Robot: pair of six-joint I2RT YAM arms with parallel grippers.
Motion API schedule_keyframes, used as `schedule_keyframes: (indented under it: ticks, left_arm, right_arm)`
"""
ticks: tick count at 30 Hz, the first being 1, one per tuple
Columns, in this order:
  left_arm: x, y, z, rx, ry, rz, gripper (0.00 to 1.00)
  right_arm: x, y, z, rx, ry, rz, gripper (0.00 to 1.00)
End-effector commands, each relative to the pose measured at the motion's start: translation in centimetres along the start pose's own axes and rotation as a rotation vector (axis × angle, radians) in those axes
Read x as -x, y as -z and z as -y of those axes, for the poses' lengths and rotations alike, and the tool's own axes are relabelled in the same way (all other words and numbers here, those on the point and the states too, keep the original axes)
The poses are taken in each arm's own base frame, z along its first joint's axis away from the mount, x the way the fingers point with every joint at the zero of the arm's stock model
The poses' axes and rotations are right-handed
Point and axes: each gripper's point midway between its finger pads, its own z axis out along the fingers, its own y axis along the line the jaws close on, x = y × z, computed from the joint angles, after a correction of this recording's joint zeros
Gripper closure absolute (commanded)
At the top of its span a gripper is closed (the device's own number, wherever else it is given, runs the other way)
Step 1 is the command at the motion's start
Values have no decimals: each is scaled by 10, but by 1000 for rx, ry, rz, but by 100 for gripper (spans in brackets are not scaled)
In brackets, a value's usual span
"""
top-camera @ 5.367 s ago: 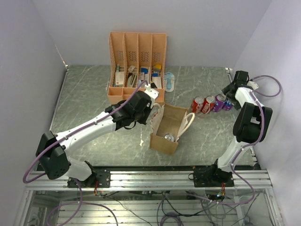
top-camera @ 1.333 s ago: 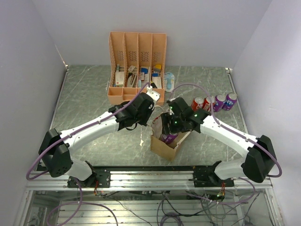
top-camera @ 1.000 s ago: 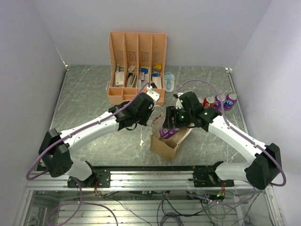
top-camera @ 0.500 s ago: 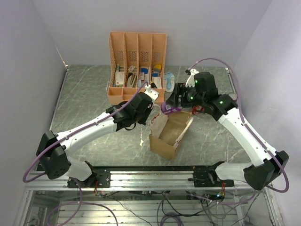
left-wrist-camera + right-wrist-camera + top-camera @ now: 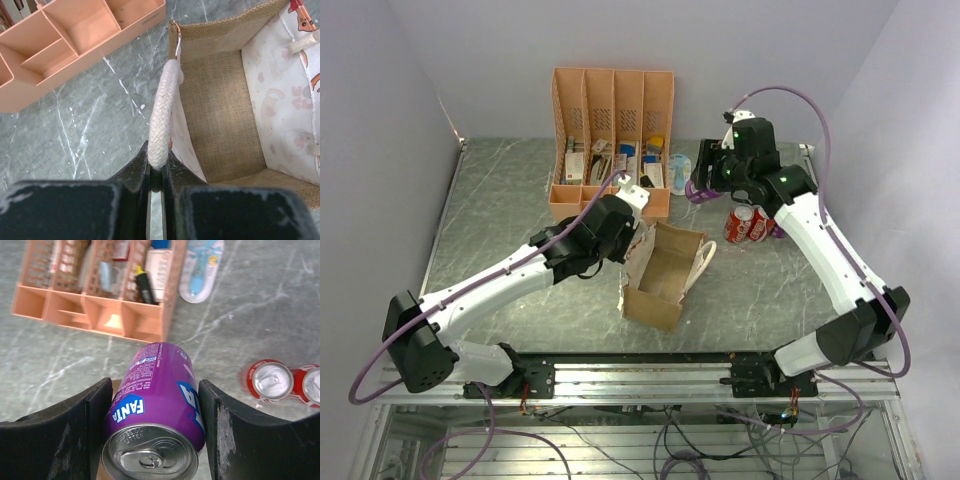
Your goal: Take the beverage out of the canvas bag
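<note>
Fanta can (image 5: 155, 405), sunk in the canvas bag (image 5: 660, 290) a second ago, now hangs clear beyond it, clamped in the right end effector (image 5: 703, 188). The extraction looks done. The left end effector (image 5: 157, 167) stays pinched on the bag's rope handle (image 5: 162, 110). The overhead view mostly hides the can, and the left wrist view shows the bag floor empty.

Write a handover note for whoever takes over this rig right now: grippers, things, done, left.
Left gripper: shut on the canvas bag's rope handle.
Right gripper: shut on a purple Fanta can, held aloft beyond the bag, near the red cans.
Bag sits open on the table; no can visible inside.
Done: beverage out of the bag.
Left: probably set the can down, release the handle.
</note>
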Motion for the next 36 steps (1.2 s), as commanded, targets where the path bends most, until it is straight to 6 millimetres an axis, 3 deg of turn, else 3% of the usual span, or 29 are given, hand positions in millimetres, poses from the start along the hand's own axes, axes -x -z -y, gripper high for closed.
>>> schedule_keyframes:
  ticks: [1,12,19,27,36]
  left_arm:
    - [9,1,-1,10,-1,42,93]
    - [5,-3,0,12,-7,14,93]
    - [4,-5,1,9,-10,7,93]
    - [3,-5,1,11,-11,4,92]
    - [2,-6,2,9,-12,-1,87]
  right_arm:
    - [12,-14,24,-115,70,32,100]
    - [-57,-93,62,-218,150,-233,100]
    - [-96,-123,78,-233,145,-375,100]
    - [-118,-137,96,-259,126,-444,100]
    - [-124,-136,105,-266,107,-465,98]
